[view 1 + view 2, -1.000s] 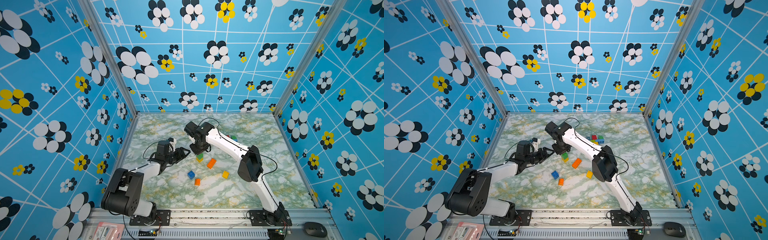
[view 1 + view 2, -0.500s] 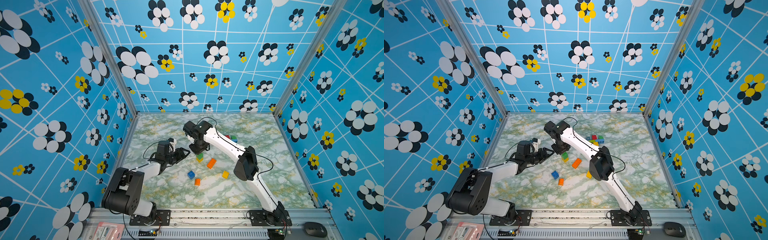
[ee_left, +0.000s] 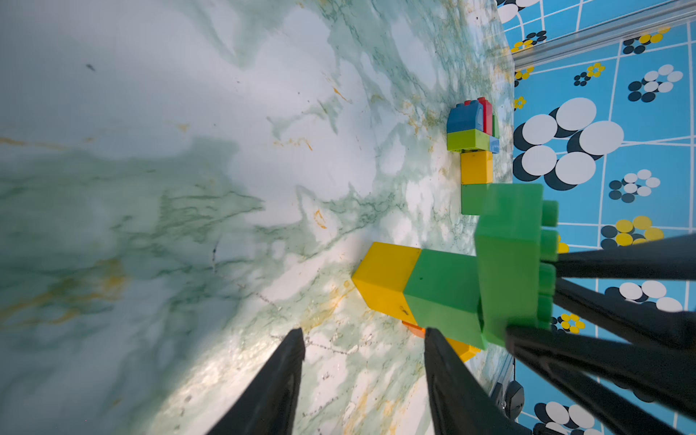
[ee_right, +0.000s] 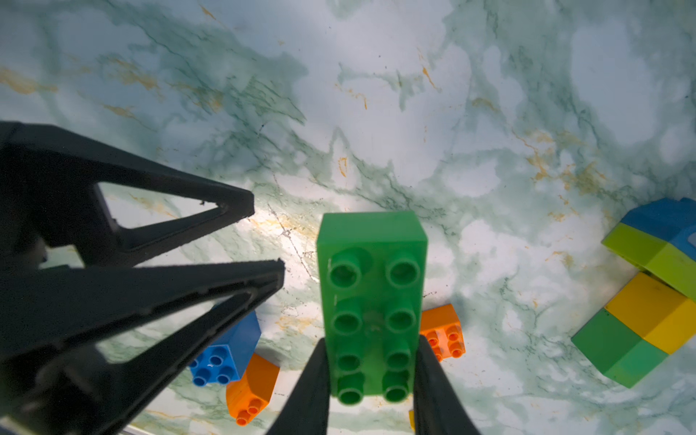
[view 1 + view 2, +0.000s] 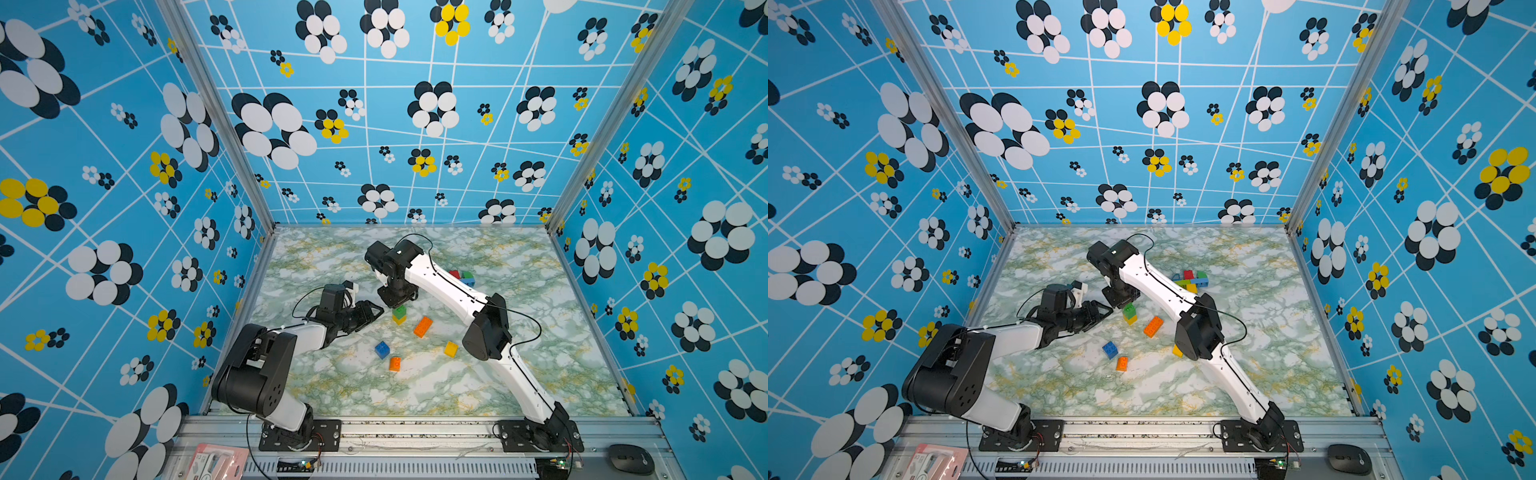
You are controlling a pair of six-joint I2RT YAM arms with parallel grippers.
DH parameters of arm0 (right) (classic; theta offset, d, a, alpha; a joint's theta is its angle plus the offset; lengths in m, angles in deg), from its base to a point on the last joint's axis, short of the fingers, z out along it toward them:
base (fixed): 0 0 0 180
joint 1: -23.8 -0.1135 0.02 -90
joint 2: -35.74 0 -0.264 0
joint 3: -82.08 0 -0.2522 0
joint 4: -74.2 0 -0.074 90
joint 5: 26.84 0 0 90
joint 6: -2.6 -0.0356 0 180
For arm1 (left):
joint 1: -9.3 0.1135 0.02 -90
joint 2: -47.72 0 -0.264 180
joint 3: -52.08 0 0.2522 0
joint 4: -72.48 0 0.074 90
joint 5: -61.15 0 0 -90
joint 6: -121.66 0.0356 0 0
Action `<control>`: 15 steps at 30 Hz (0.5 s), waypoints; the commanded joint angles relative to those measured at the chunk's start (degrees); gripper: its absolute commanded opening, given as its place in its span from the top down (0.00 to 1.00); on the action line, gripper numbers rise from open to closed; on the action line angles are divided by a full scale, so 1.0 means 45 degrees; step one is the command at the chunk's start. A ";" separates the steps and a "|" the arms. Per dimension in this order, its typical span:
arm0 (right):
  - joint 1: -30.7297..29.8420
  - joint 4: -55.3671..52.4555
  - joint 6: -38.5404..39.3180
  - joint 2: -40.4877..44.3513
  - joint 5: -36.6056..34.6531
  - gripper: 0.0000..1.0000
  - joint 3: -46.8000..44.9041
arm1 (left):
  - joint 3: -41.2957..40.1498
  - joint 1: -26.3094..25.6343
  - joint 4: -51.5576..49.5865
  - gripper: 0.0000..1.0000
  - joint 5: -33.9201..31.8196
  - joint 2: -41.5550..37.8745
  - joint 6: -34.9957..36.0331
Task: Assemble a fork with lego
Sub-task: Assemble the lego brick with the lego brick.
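Observation:
My right gripper (image 4: 372, 341) is shut on a green oblong lego brick (image 4: 371, 293), studs facing the camera. In the left wrist view that brick (image 3: 512, 263) sits at the top of a green-on-yellow stack (image 3: 414, 290) that stands on the table; I cannot tell whether it is pressed on. In both top views the stack (image 5: 399, 314) (image 5: 1129, 313) shows just below the right gripper (image 5: 397, 297). My left gripper (image 3: 363, 335) is open with nothing between its fingers, low beside the stack. Its fingers (image 4: 241, 205) point at the held brick.
Loose on the marble table (image 5: 540, 374) lie an orange oblong brick (image 5: 423, 326), a blue brick (image 5: 382, 349), a small orange brick (image 5: 395, 363) and a yellow brick (image 5: 451, 348). A joined cluster of red, blue, lime, yellow and green bricks (image 5: 1190, 280) sits behind the right forearm.
The left gripper's jaws have narrowed a little. The right arm's elbow has shifted slightly left while its gripper stays over the stack with the green brick.

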 commanded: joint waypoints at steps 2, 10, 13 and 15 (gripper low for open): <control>-0.0241 -0.0484 0.1194 -0.1780 0.0243 1.00 -0.0729 | 0.0256 -0.0112 0.0373 0.46 -0.0067 0.0413 0.0287; -0.0243 -0.0998 -0.0638 -0.2094 0.0817 1.00 -0.0675 | 0.0542 -0.0357 0.0479 0.45 -0.0108 0.0858 0.0287; -0.0268 -0.1168 -0.1691 -0.2192 0.0955 1.00 -0.0764 | 0.0717 -0.0489 0.0530 0.46 -0.0143 0.1088 0.0268; -0.0297 -0.1052 -0.1927 -0.2153 0.0699 1.00 -0.0945 | 0.0818 -0.0536 0.0617 0.45 -0.0165 0.1261 0.0214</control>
